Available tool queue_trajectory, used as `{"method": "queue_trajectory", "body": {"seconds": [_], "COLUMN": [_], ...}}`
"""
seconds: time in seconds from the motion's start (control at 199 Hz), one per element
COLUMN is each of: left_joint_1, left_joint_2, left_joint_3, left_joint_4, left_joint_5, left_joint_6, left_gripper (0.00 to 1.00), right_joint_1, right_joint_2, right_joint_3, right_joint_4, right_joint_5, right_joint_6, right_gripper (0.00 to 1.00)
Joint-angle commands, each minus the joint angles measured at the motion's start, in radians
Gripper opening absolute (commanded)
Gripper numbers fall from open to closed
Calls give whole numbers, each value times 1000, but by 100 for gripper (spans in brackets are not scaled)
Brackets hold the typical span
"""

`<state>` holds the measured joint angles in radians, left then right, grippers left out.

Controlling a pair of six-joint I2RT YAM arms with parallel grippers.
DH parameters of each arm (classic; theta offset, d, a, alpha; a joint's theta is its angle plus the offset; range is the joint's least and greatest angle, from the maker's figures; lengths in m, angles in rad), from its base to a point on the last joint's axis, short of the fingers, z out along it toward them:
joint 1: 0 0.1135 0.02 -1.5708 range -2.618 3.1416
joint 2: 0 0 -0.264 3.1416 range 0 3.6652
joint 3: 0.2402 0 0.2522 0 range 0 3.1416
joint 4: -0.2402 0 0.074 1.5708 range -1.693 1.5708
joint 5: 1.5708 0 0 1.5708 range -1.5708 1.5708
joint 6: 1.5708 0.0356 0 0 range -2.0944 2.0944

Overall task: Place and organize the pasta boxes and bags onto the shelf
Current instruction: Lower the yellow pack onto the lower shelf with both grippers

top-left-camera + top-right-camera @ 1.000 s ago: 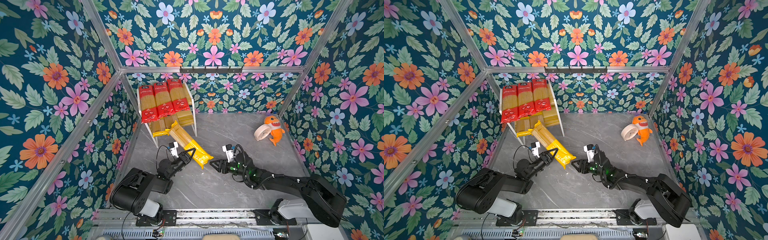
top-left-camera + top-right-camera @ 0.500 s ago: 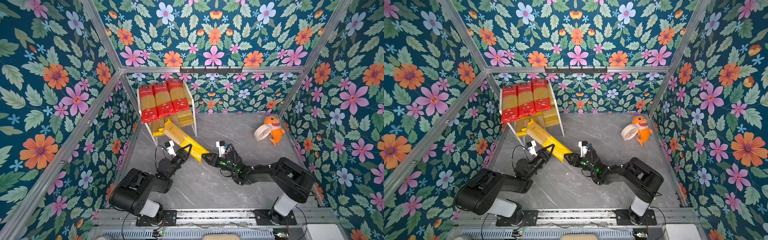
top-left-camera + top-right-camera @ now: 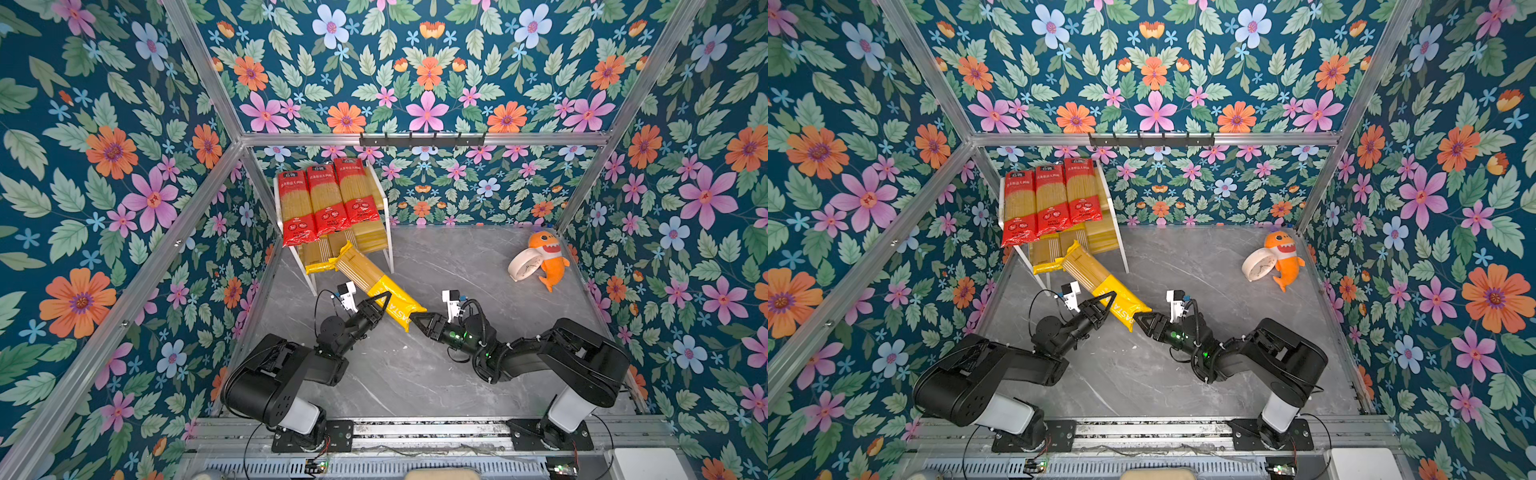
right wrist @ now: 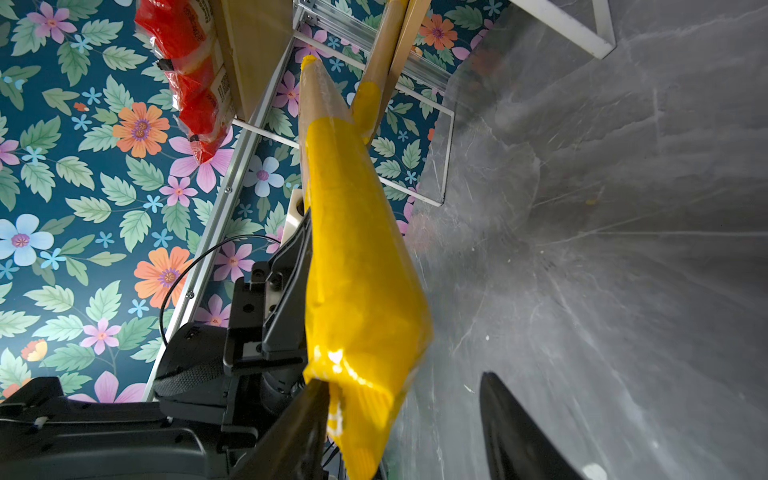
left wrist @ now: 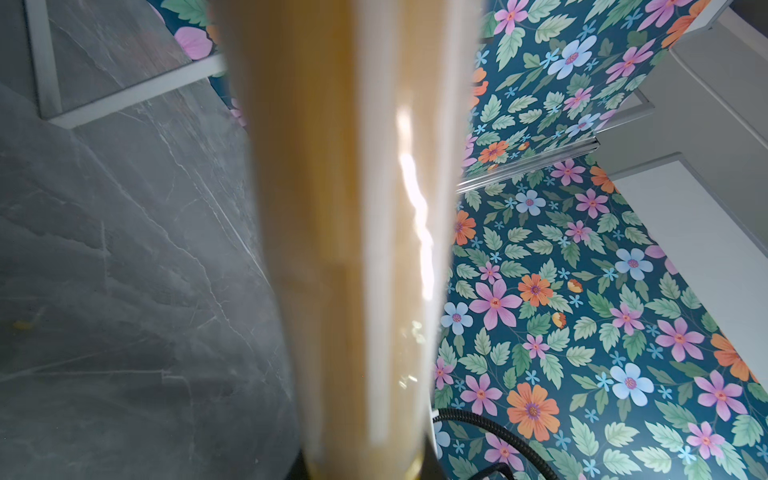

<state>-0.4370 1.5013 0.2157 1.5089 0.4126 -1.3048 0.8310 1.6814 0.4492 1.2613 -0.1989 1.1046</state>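
The right gripper [image 3: 413,321] has neared the yellow pack's [image 3: 365,274] end, jaws open; the left gripper [image 3: 380,300] pinches it and should hand it over to the right one.

Orange plush shark [image 3: 549,266], right of centre in both top views, lies on the grey marbled floor [image 3: 415,374] near the right wall. A white round disc [image 3: 524,266], possibly a clock, is touching its left side. Black hook rail [image 3: 422,139] at upper centre, mounted along a silver frame bar [image 3: 540,137]. Floral wallpaper [image 3: 104,166], dark teal with pink and orange blooms, covers every wall.
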Motion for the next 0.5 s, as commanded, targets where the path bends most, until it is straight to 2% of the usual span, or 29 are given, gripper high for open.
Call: {"method": "queue_trajectory", "body": {"seconds": [0.0,0.281,0.497], "left_joint_1": [0,-1,-1], "left_joint_2": [3,4,14], "left_joint_3": [16,9,3], "left_joint_4": [143,136,137], "left_joint_5": [24,25,22], "left_joint_6": [13,9,13], "left_gripper": [16,16,16], "right_joint_1": [1,1,1], "right_joint_2": [-1,15,-68], "right_joint_3": [-14,4,-11], "right_joint_4": [91,138,84], "right_joint_5": [6,1,13], "right_joint_6": [36,31,-8], "right_gripper": [62,62,62]}}
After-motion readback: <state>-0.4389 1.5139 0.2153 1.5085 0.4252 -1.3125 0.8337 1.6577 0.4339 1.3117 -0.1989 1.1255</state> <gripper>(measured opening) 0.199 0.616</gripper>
